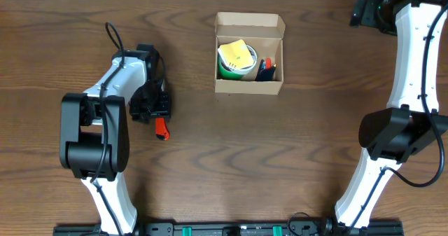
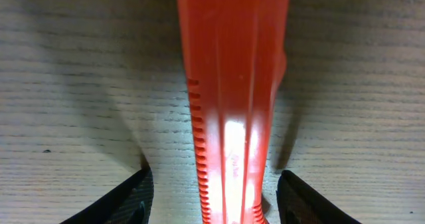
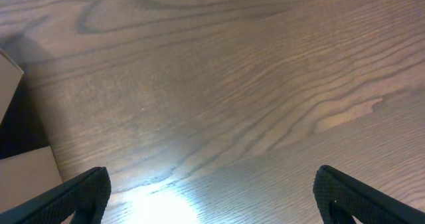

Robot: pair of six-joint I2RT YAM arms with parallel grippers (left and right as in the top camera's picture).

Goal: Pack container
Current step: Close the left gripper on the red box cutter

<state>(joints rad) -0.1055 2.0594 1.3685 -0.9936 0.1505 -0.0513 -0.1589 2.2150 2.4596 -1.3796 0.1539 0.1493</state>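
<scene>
Left wrist view: the left fingers (image 2: 126, 201) stand spread, one dark tip at 7 o'clock and the other at 5 o'clock of the picture. A red plastic tool (image 2: 232, 98) lies lengthwise between them on the worktop (image 2: 66, 84), running from 12 o'clock down to 6 o'clock. A strip of bare wood shows between the tool and each tip, wider on the 7 o'clock side and thin on the 5 o'clock side. The fingers straddle the tool with no visible pinch; whether the nearer tip touches it I cannot tell. A row of ridges runs along the tool's 9 o'clock edge. Seen from overhead, the left fingers sit over the worktop toward 9 o'clock of the picture, and the tool's red end pokes out from under them toward 6 o'clock. The box (image 1: 249, 85) lies well apart, at about 2 o'clock from these fingers, with its flap lid (image 1: 250, 24) folded open toward 12 o'clock. Inside it, a yellow notepad (image 1: 236, 52) rests over a green roll of tape (image 1: 227, 71) on the 9 o'clock side, and some pens (image 1: 266, 69) stand on the 3 o'clock side. The right fingers (image 3: 80, 194) are spread wide with only bare wood between them, holding nothing. Overhead they are up in the 1 o'clock corner, and the box lies well apart, between 8 and 9 o'clock from them.
</scene>
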